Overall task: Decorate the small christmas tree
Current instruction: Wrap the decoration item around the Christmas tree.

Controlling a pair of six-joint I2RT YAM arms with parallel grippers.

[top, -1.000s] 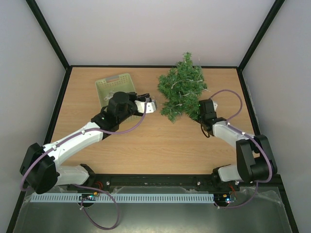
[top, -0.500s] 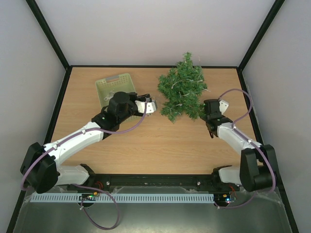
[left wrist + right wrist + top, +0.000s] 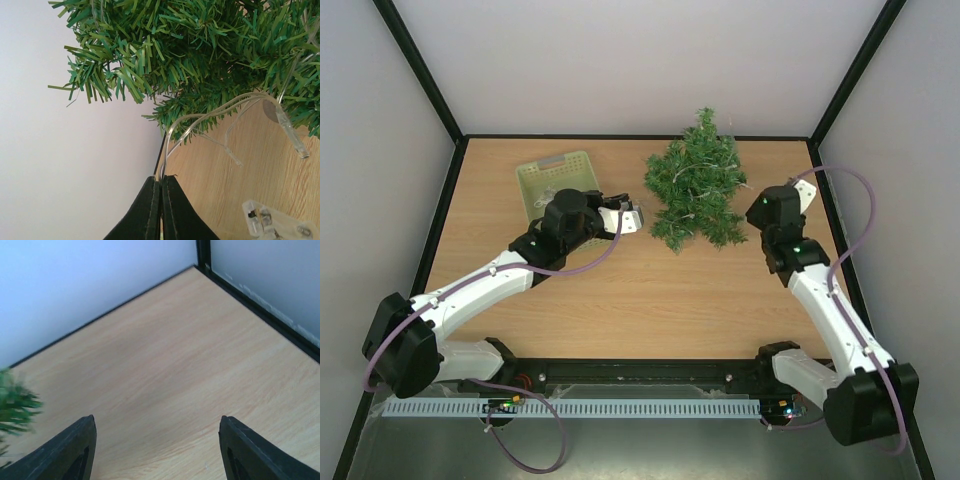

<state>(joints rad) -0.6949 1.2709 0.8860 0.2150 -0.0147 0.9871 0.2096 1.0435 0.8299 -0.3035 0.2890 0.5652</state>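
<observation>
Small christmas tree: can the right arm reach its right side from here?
Probably yes. The right gripper stands open just right of the small christmas tree, with only bare table between. It faces the far right corner, so it would need to swing left.

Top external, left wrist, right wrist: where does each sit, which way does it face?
Top external: above and behind, looking down on the light wooden table; shows left arm, right arm, small dark green artificial Christmas tree, pale green plastic basket.
Left wrist: on the left gripper, shut on a clear-wired light string, facing the tree.
Right wrist: on the open right gripper, facing the table's far right corner.
Shared: all three show the tree, right wrist only its edge.
</observation>
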